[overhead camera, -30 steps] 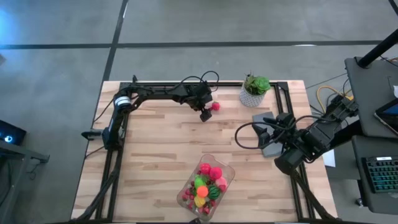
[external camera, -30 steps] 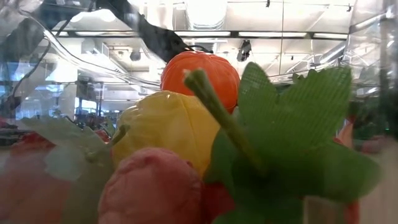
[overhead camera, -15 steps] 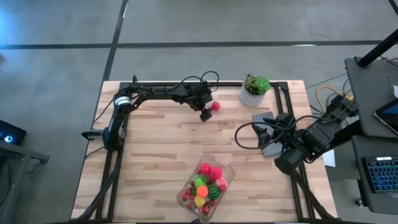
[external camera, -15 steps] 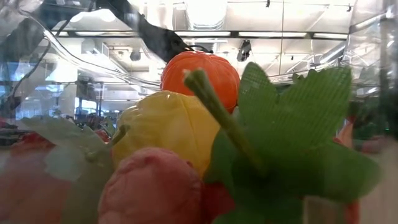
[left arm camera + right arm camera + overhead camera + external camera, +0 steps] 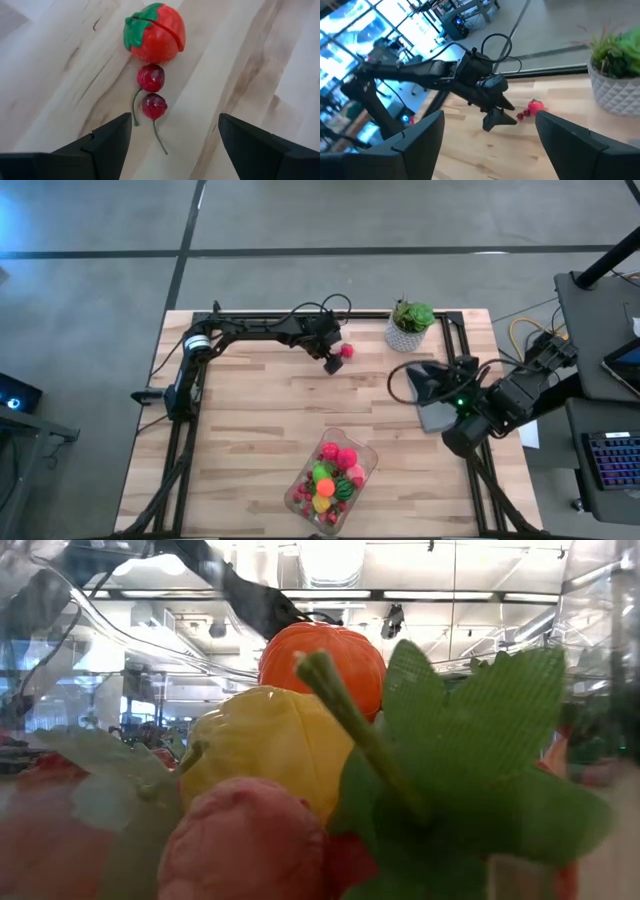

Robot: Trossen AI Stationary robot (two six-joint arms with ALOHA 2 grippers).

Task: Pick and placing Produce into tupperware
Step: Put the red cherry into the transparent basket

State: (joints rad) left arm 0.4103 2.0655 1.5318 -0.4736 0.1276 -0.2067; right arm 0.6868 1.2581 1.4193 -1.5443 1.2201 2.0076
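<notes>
Left arm stretched along the table's far edge, left gripper (image 5: 331, 363) angled down, fingers (image 5: 107, 142) spread wide, right arm folded at the right edge, right gripper (image 5: 418, 383) apparently open too, raised

The right gripper (image 5: 428, 383) has risen slightly and turned, still above the grey slab (image 5: 432, 416).

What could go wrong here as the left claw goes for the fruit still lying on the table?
1. The left claw is open over two cherries lying right against a strawberry; closing could knock the strawberry away.
2. The thin cherry stems may slip out.
3. The tupperware looks heaped already, so added pieces could roll off.
</notes>
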